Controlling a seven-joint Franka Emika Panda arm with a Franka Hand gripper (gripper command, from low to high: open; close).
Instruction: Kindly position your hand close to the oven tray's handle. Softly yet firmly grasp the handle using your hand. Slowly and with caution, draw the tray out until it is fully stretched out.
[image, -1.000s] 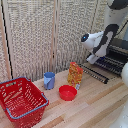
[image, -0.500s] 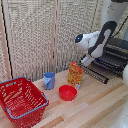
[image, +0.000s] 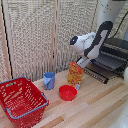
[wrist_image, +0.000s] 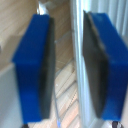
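Hanging above the table, the hand (image: 80, 60) has its 2 blue pads (wrist_image: 35, 70) nearly closed, nothing btwn them. 1 oven (image: 116, 50) at the exterior view's right, 1 tray (image: 107, 62) at its front — also 1 red basket (image: 20, 97), 1 blue cup (image: 49, 80), 1 red bowl (image: 67, 92), 1 orange box (image: 75, 75).

We saw the black-and-silver oven (image: 113, 56) at the exterior view's right on the bench, its striped door folded down and the grey tray (image: 111, 61) lying flat inside.

Exterior view across the table (image: 100, 107); wrist view close between fingers (wrist_image: 35, 70).
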